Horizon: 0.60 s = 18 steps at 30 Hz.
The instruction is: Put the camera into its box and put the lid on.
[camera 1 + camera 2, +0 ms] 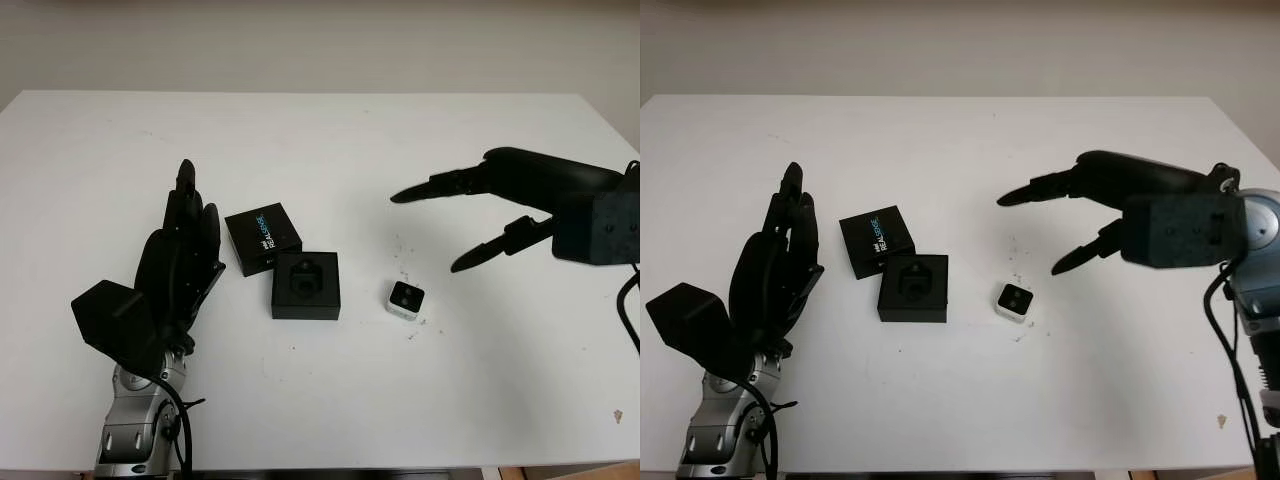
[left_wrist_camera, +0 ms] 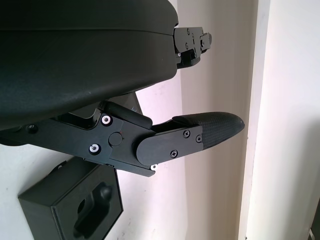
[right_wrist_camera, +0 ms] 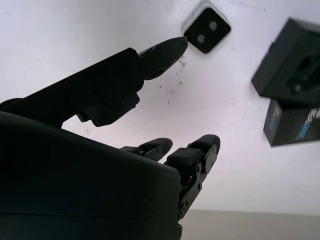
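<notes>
A white table (image 1: 300, 140) runs back to a pale wall, and the task's things sit near its middle. The small white camera (image 1: 404, 299) lies on the table by itself, its dark lensed face turned up. Just to its left is the open black box (image 1: 305, 285), with a shaped recess showing inside, and the lid (image 1: 263, 238), with its printed top, lies at the box's far left corner, touching or nearly touching it.

The step in hand looks like the first pick of the camera. It is a small cube, so the fingers should probably close across two opposite sides and stay off the lens face; then it has to be lined up with the recess before it is lowered in (the fit looks snug, so a tilted entry could jam).

The right hand (image 1: 490, 215) hovers above the table to the right of the camera and a little beyond it, well short of touching. It is open and holds nothing, with its fingers pointing toward the camera. The left hand (image 1: 175, 265) stands upright just left of the lid and the box, also open and free, fingers pointing away from the robot.
</notes>
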### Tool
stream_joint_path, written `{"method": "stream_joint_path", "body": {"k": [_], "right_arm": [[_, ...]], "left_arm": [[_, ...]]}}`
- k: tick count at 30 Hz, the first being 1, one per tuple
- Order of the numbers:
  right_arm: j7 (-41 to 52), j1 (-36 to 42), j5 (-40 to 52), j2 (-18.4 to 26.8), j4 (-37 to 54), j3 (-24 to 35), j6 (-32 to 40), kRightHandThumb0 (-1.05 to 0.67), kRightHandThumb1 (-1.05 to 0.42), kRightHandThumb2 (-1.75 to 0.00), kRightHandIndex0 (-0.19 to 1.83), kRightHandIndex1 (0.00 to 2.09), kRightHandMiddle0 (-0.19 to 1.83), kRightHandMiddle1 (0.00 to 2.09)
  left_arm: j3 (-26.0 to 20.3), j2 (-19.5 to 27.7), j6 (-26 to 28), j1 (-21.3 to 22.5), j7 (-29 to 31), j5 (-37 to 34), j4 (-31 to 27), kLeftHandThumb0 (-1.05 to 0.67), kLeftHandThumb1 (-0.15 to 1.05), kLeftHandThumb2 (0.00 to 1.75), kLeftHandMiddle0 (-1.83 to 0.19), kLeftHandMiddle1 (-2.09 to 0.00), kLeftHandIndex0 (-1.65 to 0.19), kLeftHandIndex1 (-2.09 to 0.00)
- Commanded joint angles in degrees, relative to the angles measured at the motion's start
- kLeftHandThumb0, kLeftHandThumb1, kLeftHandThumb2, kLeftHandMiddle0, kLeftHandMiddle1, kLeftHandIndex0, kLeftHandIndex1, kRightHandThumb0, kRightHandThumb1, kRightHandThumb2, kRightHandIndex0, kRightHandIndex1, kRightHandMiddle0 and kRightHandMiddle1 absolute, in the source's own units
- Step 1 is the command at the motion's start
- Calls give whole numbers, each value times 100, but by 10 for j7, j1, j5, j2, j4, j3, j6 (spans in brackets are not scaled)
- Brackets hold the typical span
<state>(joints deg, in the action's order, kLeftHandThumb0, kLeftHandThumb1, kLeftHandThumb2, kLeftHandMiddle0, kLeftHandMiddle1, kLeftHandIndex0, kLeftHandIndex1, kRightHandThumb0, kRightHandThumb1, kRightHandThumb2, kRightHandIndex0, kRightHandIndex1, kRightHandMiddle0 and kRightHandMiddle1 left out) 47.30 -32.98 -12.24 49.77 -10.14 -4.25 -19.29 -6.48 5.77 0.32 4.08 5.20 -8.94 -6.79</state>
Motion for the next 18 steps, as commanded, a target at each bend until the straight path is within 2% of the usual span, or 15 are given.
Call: {"method": "stream_joint_path", "body": {"k": [1, 7, 18], "right_arm": [[-9, 8, -22, 13, 13, -11, -25, -37, -80, -7, 45, 9, 48, 7], [-42, 30, -66, 5, 22, -32, -94, -34, -81, -6, 46, 9, 49, 7], [-71, 63, -60, -8, 6, -47, -142, -29, -82, -6, 47, 9, 51, 7]], "left_arm": [[0, 2, 3, 3, 0, 2, -9, -67, 105, 62, 10, -5, 12, -5], [-1, 2, 2, 6, 0, 3, -9, -67, 105, 62, 9, -6, 11, -5], [-1, 1, 2, 9, -4, 4, -8, -67, 105, 61, 7, -6, 9, -6]]}}
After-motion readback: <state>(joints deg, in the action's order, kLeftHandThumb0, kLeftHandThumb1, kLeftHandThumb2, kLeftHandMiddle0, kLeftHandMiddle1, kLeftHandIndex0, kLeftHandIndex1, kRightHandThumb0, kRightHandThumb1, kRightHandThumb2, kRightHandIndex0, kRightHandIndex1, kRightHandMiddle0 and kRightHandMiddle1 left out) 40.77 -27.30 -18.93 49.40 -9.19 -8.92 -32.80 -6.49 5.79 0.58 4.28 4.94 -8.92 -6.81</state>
